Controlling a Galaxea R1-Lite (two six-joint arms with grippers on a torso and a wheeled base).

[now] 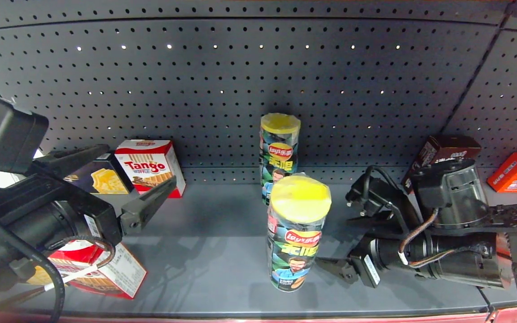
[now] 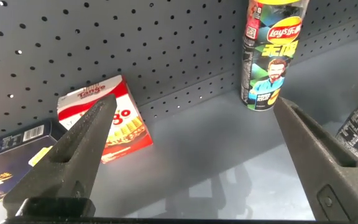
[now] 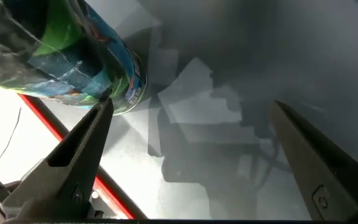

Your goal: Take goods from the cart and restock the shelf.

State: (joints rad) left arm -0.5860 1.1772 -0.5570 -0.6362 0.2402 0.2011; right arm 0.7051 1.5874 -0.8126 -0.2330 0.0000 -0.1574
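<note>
Front can [image 1: 299, 233] stands upright near the shelf [image 1: 213, 269] edge, just left of the right claw [image 3: 191, 109], whose jaws are spread and apparently clear of it. Left claw [image 2: 194, 104], likewise spread and empty, sits farther off.

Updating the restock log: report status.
Left gripper open, empty. Right gripper open, beside front chip can, upright on shelf. Second can behind.
</note>
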